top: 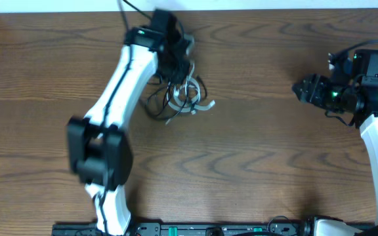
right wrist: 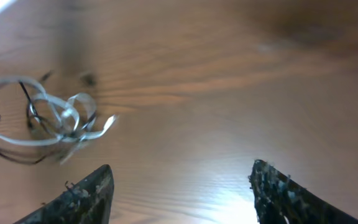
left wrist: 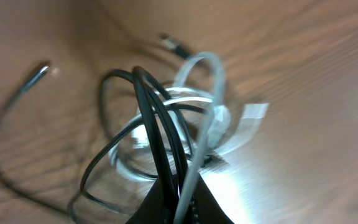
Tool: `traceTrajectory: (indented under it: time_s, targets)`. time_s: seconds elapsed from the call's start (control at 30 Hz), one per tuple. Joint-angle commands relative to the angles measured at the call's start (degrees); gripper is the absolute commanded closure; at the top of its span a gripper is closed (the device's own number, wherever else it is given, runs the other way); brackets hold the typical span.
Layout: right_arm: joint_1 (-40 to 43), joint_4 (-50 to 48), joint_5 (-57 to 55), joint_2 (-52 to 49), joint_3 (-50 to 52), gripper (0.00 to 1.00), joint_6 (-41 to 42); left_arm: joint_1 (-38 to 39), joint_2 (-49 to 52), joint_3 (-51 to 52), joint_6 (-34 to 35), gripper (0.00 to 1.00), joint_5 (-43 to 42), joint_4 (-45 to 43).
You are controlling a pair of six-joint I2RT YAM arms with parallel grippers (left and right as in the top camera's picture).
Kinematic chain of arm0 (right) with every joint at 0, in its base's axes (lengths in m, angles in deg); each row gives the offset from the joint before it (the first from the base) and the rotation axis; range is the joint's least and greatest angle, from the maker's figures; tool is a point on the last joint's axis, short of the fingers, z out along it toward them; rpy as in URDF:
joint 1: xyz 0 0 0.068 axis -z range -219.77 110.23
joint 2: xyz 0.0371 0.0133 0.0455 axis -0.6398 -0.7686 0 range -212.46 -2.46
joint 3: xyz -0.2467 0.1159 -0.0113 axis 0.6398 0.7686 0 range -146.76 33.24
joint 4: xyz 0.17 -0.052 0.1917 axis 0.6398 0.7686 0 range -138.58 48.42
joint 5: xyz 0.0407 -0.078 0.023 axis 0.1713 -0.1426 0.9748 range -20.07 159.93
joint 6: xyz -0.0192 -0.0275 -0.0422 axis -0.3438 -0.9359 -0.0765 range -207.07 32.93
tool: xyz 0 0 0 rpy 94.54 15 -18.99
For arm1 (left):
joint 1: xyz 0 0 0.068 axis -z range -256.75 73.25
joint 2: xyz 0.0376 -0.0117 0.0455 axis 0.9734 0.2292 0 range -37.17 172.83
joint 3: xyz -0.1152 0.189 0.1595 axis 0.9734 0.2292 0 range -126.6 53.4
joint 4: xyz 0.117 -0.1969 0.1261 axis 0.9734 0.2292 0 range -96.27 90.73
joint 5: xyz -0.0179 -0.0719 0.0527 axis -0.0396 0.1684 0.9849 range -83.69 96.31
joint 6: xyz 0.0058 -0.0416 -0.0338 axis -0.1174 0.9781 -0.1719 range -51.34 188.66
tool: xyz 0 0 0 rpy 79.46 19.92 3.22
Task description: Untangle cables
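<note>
From overhead, I see the cables (top: 188, 98) as a small knot of thin loops hanging above the wood-grain table (top: 274, 170), toward its far edge and left of centre. My left arm (top: 120, 92), with its smooth white shell, reaches across to them, and the left gripper (top: 176, 69) sits right over the knot's far side. The right gripper (top: 305, 88) hangs near the right edge, well apart from the tangle.

In the left wrist view, the dark fingers close to a narrow point at the bottom of the frame. They pinch several black cables (left wrist: 149, 118) and the white cable (left wrist: 211, 78) together, so that hand is clamped tight on the bundle. The black ones are glossy and round, rising in stiff arcs. The white one curls in flatter, ribbon-like loops behind them. A small plug (left wrist: 174, 45) hangs above the wood beyond, blurred.

In the right wrist view, two rough black fingers (right wrist: 82, 196) stand far apart with only bare wood between them, so this hand is wide open and holds nothing. The tangle shows small at the left, pale loops over thin dark strands.
</note>
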Motion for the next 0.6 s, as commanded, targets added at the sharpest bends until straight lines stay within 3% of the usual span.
traceTrajectory:
  time_s: [0.0, 0.2, 0.47, 0.57]
  targets:
    - [-2.3, -3.3, 12.1, 0.0, -0.6, 0.31, -0.7, 0.2, -9.7, -2.9, 3.9, 0.93, -12.7, -0.4]
    - [-7.0, -14.2, 23.8, 0.0, -0.6, 0.29, 0.3, 0.1, -13.0, -2.9, 5.9, 0.92, -22.1, 0.3]
    - [-14.8, -22.2, 22.9, -0.9, -0.6, 0.22, 3.3, 0.1, -13.1, -2.9, 12.4, 0.93, -31.7, -0.3]
    - [-18.3, -22.6, 16.1, -2.8, -0.6, 0.26, 3.3, 0.1, -13.1, -2.9, 14.3, 0.93, -32.8, -1.0]
